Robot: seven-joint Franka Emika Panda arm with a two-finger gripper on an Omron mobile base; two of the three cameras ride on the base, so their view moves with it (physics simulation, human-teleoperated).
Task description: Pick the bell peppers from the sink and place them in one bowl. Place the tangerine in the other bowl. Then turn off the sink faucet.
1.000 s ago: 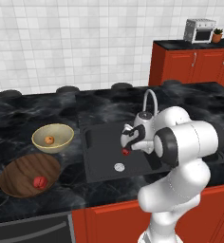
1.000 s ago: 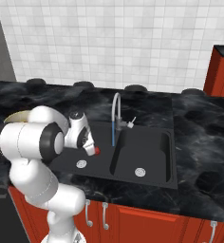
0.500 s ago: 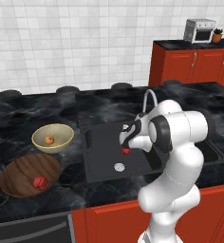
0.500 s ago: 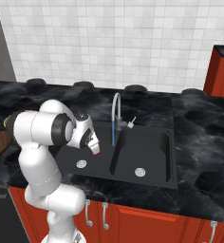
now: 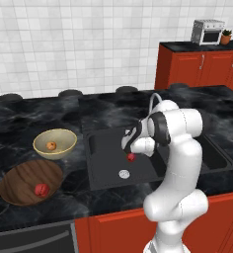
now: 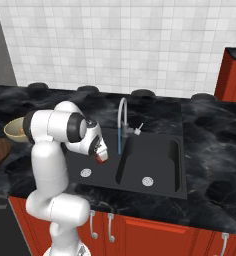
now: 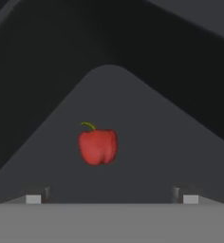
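Claw (image 7: 111,198) is wide open, holding nothing, above the red bell pepper (image 7: 98,146) on the sink (image 5: 106,173) floor. Pepper seems roughly centred between the fingers, only slightly toward one.

Glossy black marble counter (image 5: 34,118); wood-grain bowl (image 5: 19,180); matt sink (image 5: 103,148).
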